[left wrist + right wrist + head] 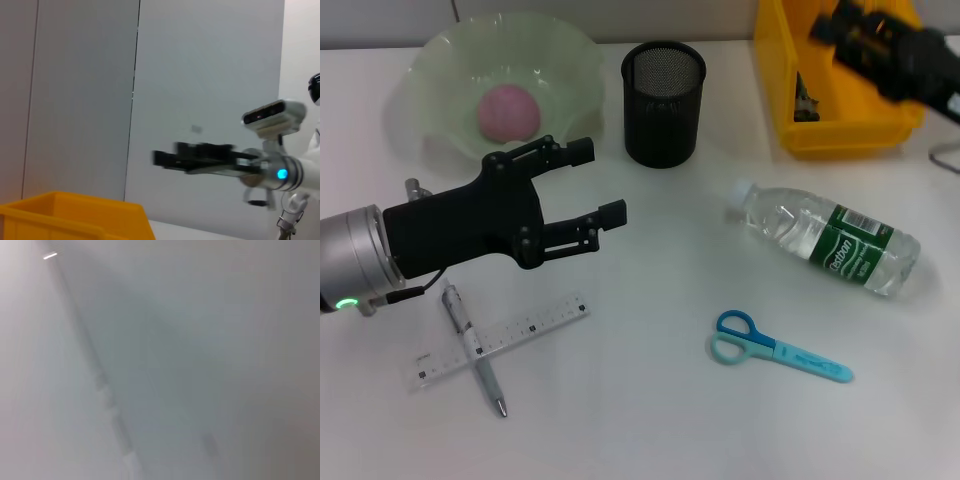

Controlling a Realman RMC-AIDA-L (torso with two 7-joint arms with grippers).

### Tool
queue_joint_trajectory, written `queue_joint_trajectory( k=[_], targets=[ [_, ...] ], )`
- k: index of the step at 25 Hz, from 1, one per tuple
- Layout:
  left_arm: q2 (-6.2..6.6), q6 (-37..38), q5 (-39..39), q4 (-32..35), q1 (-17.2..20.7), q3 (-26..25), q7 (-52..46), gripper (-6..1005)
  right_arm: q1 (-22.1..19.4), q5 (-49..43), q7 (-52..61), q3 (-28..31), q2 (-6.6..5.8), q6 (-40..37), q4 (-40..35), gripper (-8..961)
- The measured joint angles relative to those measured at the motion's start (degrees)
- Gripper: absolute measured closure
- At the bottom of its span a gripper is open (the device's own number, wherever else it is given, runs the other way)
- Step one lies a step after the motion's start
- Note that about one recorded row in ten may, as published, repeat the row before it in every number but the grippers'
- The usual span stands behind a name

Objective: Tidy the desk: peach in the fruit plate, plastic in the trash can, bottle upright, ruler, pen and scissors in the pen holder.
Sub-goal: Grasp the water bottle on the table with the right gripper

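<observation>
A pink peach [508, 111] lies in the pale green fruit plate [430, 70] at the back left. The black mesh pen holder [663, 103] stands at the back middle. A clear bottle [825, 238] with a green label lies on its side at the right. Blue scissors [775, 347] lie near the front. A clear ruler [505, 338] and a silver pen [473, 347] lie crossed at the front left. My left gripper [598, 182] is open and empty, above the table between the plate and the ruler. My right gripper [845, 30] is blurred above the yellow bin [840, 135].
The yellow bin at the back right holds a small dark thing [805, 100] that I cannot make out. The left wrist view shows the bin's rim [75, 212] and my right gripper [167, 157] against a grey wall. The right wrist view shows only a grey blur.
</observation>
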Motion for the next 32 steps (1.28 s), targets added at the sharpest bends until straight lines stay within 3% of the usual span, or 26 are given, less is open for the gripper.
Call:
queue_joint_trajectory(
  k=[2,7,10,12,17,24,32],
  targets=[
    [0.15,-0.09,0.02,-0.05,0.0,-0.04,-0.36,183,0.11,-8.04,1.17,0.08,-1.61,-5.23,-1.01,342],
    [0.38,-0.35,0.29,0.01,-0.03,-0.06,-1.23,183,0.32,-20.01,5.68,1.25,-2.26,-6.94,-4.63,344],
    [0.69,-0.56,0.38,-0.13,-0.15,-0.06,-1.5,184,0.58,-26.23,8.73,1.61,-1.8,-7.32,-7.59,340],
    [0.99,-0.6,0.4,-0.39,-0.15,0.04,-1.65,184,0.39,-30.15,8.94,1.6,-0.7,-8.56,-10.45,338],
    [1.27,-0.63,0.49,-0.39,-0.22,0.57,-3.23,184,0.21,-33.23,8.94,1.59,0.62,-7.64,-13.36,331],
    [1.63,-0.25,1.74,-0.4,-0.05,0.64,-4.2,184,0.5,-35.3,7.89,1.49,1.09,-6.99,-14.0,147],
    [1.64,-0.16,2.02,-0.19,0.12,0.66,-4.48,184,0.65,-36.29,7.74,1.21,1.2,-7.38,-14.28,126]
  ],
)
